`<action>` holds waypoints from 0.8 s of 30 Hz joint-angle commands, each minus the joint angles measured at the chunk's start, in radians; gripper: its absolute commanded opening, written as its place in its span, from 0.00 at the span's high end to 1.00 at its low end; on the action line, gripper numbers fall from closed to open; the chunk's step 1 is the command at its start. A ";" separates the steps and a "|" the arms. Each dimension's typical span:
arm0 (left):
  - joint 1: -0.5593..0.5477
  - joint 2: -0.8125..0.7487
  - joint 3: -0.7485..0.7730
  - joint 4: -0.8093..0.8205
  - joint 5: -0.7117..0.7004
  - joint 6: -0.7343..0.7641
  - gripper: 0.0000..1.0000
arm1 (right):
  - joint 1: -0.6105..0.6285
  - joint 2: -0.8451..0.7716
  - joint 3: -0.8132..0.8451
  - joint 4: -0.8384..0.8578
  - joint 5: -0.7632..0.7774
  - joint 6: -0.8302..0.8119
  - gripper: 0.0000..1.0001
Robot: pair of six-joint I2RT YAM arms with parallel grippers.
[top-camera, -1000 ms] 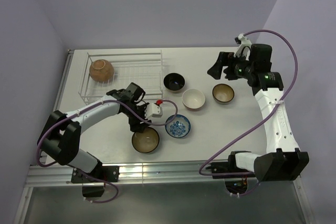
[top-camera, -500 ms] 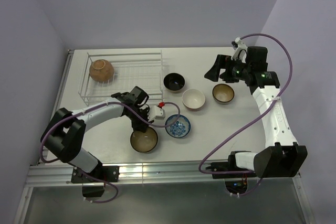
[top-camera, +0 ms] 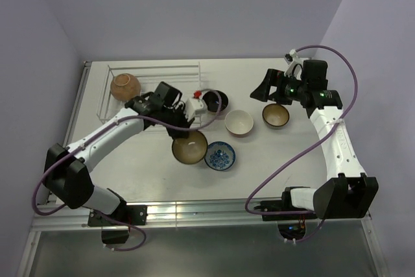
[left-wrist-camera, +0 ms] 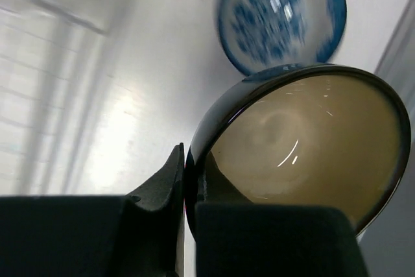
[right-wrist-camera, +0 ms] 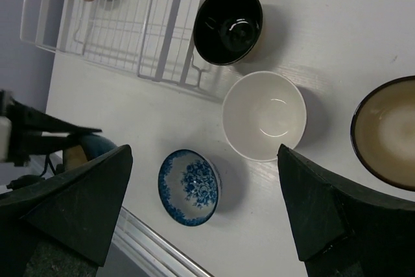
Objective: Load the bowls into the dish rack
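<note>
The left gripper (left-wrist-camera: 188, 168) is clamped on the rim of a tan-glazed, dark-sided round ceramic bowl (top-camera: 190, 146), tilted just near-right of the white wire dish rack (top-camera: 150, 82). A blue-and-white patterned bowl (top-camera: 220, 156) sits beside it (right side). A second ago that bowl sat nearer, jaws apart. The right gripper (top-camera: 266, 88) hangs wide open.

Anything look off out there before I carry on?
Nothing spilled or broken. One oddity: the tan bowl in the dish rack appears to sit mouth-down. The left tool grips a second tan bowl by its rim.
</note>
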 commanded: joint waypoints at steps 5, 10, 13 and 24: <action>0.139 -0.035 0.238 0.156 -0.101 -0.442 1.00 | 0.022 0.037 0.106 0.054 -0.079 0.014 0.03; 0.164 0.003 0.325 0.212 -0.235 -0.592 1.00 | 0.123 0.068 0.149 0.104 -0.072 0.046 0.08; 0.167 0.026 0.342 0.265 -0.313 -0.671 1.00 | 0.232 0.103 0.199 0.123 0.018 0.040 0.08; 0.163 0.049 0.345 0.372 -0.513 -0.813 1.00 | 0.430 0.292 0.350 0.170 0.246 0.172 0.16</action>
